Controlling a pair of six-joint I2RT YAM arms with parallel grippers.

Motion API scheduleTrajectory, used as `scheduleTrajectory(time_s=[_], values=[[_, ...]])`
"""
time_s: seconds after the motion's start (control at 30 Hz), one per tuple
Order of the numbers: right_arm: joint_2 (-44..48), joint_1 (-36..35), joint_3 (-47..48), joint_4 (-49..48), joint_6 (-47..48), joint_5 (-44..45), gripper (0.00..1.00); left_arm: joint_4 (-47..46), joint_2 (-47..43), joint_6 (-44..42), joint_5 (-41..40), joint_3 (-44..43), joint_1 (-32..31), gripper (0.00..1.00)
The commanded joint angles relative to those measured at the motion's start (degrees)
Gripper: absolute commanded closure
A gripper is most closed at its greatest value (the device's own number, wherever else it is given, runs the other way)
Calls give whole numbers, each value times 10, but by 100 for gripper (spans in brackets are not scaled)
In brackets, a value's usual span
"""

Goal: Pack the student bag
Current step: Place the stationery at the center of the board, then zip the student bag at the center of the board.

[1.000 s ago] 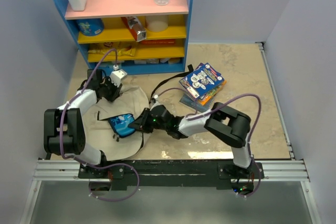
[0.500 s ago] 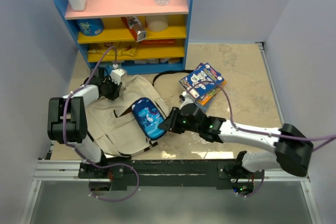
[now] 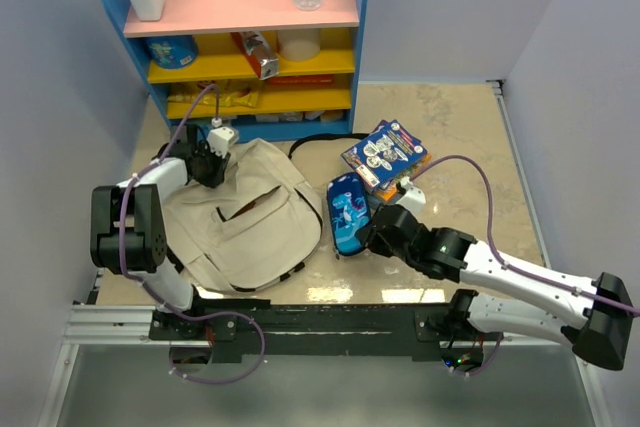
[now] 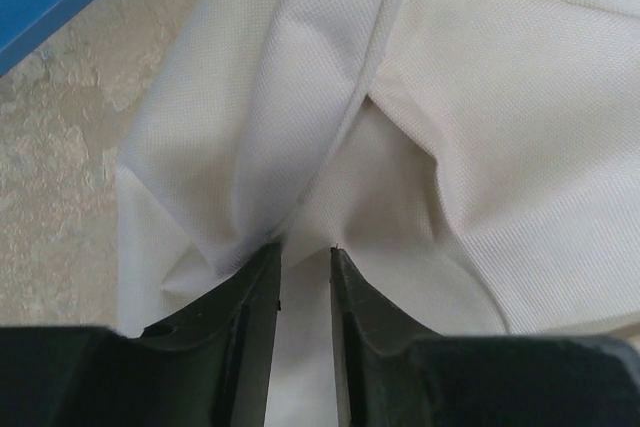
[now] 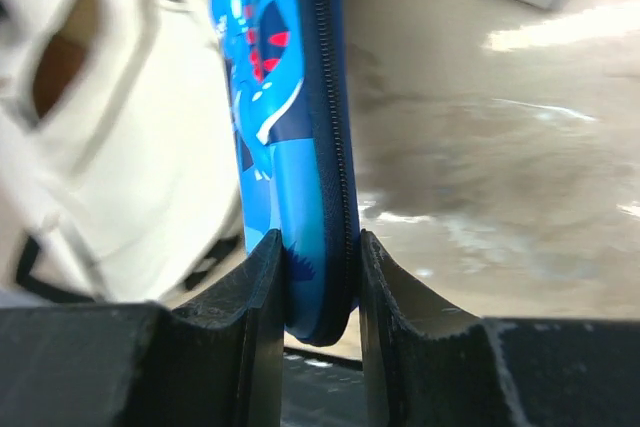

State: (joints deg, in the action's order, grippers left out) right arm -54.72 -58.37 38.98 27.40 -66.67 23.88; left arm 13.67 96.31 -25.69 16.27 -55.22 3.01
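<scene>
The student bag [image 3: 245, 222] is a cream fabric backpack lying flat at the table's left, its front pocket gaping dark. My left gripper [image 3: 210, 162] is at the bag's top left corner, its jaws slightly open at a fold of the cream fabric [image 4: 305, 277]. A blue zippered pencil case [image 3: 346, 212] with a dinosaur print is just right of the bag, standing on its edge. My right gripper [image 5: 318, 247] is shut on the near end of the pencil case [image 5: 300, 147], which stretches away from the jaws beside the bag [image 5: 130, 147].
A blue shelf unit [image 3: 240, 37] with pink and yellow boards stands behind the bag, with a bottle and boxes on it. A stack of colourful books [image 3: 387, 157] lies right of the pencil case. A black strap [image 3: 320, 142] loops from the bag toward the books.
My right arm has pulled back to the right, carrying the pencil case from on top of the bag to the table beside it. The bag has flattened out. The left gripper barely moved.
</scene>
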Motion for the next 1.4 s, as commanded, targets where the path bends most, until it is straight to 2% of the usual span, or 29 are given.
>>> scheduleTrajectory(time_s=[0.0,0.07,0.1,0.13,0.17,0.2,0.27,0.3,0.33,0.47,0.53,0.57,0.6,0.7,0.83,0.9,1.1,1.37], values=[[-49,3,32,68,-16,64,92,73,-52,0,15,-30,10,67],[-71,3,41,70,-4,57,74,97,-63,0,39,-43,17,64],[-85,3,45,69,1,53,59,131,-69,-4,51,-62,20,62],[-93,3,62,71,12,53,53,149,-73,-6,64,-73,28,58],[-98,3,76,77,21,63,48,165,-76,-9,94,-81,34,32],[-106,0,89,86,33,71,40,196,-83,-19,113,-94,40,22],[-112,-5,137,102,63,96,34,225,-89,-41,153,-105,60,12],[-117,-18,155,121,70,107,29,251,-95,-49,162,-112,65,11],[-129,-27,191,128,87,115,28,262,-97,-59,171,-114,79,11],[-196,-100,289,144,135,173,27,297,-111,-104,196,-103,121,10],[-246,-139,329,69,214,166,30,299,-110,-117,195,-94,151,12],[-263,-147,337,31,249,141,31,303,-107,-131,193,-87,161,12],[-282,-158,344,-55,285,126,33,304,-100,-137,193,-84,172,13],[-375,-158,381,-175,387,65,36,318,-92,-160,203,-75,212,17],[-536,-152,536,-198,478,4,39,321,-105,-181,207,-61,255,19],[-615,-141,604,-200,494,-29,40,322,-118,-190,212,-53,266,20],[-731,-100,708,-198,487,-102,44,343,-129,-238,252,-38,299,20],[-784,-81,746,-195,471,-127,51,441,-104,-360,321,-31,307,21]])
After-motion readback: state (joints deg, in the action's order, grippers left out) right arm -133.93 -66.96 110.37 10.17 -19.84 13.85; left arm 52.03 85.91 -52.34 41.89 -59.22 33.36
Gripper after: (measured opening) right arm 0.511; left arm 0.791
